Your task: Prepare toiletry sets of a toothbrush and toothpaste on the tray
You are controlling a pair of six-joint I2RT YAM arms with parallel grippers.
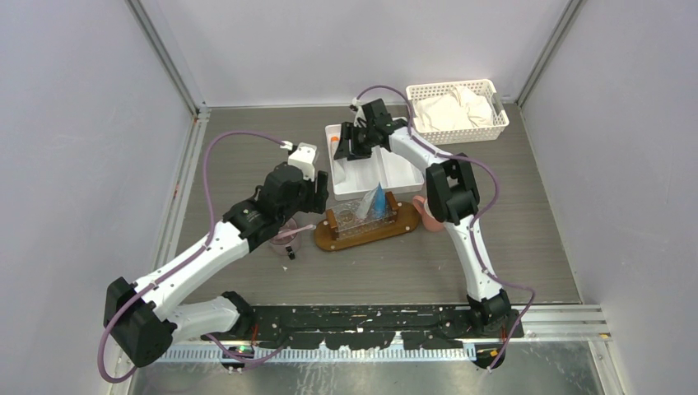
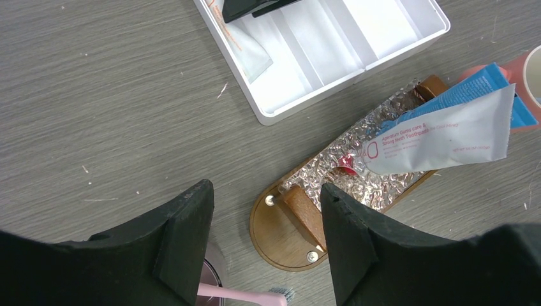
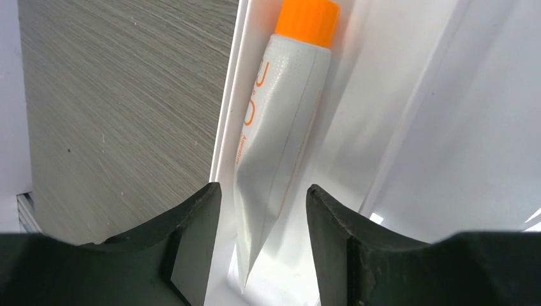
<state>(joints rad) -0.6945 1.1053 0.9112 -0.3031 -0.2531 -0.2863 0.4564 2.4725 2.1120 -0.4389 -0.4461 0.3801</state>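
The brown oval tray [image 2: 286, 237] carries a crinkled clear holder [image 2: 376, 127]. A white-grey toothpaste tube [image 2: 446, 137] and a blue tube [image 2: 483, 86] lean in that holder. My left gripper [image 2: 266, 189] hangs open above the tray's left end with nothing between its fingers. A pink toothbrush [image 2: 245, 295] rests in a cup just below it. My right gripper [image 3: 263, 210] is open inside the white divided tray [image 1: 395, 174], its fingers either side of the crimped end of a white toothpaste tube [image 3: 281, 121] with an orange cap [image 3: 307, 21].
A white lattice basket [image 1: 496, 115] holding cloths stands at the back right. A pink cup [image 1: 422, 211] sits by the brown tray's right end. A small round cup [image 1: 285, 239] holds the toothbrush, left of the tray.
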